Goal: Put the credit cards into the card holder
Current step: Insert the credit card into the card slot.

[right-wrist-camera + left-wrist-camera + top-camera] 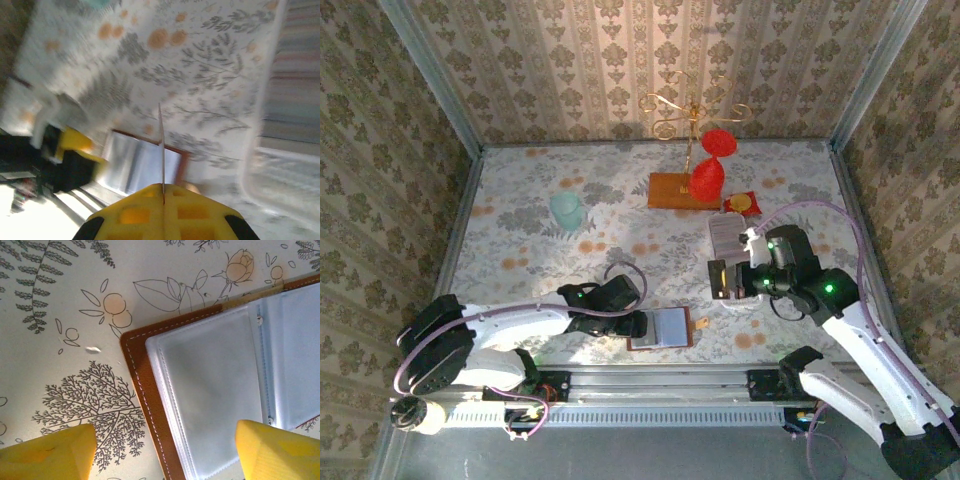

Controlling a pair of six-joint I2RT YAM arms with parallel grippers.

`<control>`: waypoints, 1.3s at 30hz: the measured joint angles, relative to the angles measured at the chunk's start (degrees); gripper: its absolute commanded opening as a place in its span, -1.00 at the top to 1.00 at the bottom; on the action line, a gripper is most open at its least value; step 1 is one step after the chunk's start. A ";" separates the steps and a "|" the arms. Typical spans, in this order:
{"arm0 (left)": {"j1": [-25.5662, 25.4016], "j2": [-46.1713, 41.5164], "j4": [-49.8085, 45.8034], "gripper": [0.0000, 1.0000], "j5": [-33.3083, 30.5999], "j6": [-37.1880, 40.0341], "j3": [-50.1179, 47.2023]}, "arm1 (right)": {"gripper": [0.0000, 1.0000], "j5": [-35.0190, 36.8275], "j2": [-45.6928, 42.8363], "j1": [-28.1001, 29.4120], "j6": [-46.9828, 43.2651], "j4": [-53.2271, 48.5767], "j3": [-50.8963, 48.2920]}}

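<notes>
The card holder point(665, 328) lies open on the floral surface point(520, 240) near the front edge, with its clear pockets facing up. The left claw point(638, 324) is released: one of its yellow fingers point(45, 452) is over the bare surface, the other over the pockets. The right claw point(720, 280) is clenched on a single credit card point(162, 145), held edge-on and apart from the holder.

A: Any trouble seeing the card holder point(210, 390) from the left wrist?
B: Cut off at the right and bottom edges. Both yellow fingertips point(50, 452) clipped at the bottom too.
A: And from the right wrist?
B: Smeared all over. Can't read the card point(161, 145): edge-on, just a thin line.
A: From above?
B: Holder's left edge tucked under the left gripper point(640, 325).
</notes>
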 measured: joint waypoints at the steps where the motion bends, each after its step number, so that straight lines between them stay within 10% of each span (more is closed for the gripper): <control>1: 0.00 0.00 0.02 -0.48 0.09 0.00 0.00 | 1.00 -1.33 -0.57 0.09 4.52 2.21 -2.12; 14: 0.83 2.54 3.13 -0.36 3.32 -2.47 -0.07 | 1.00 -2.56 -2.47 12.74 34.60 21.66 -20.63; 39: 2.78 7.39 0.17 0.06 5.03 -3.28 2.51 | 1.00 0.57 5.64 17.33 38.34 30.99 -23.30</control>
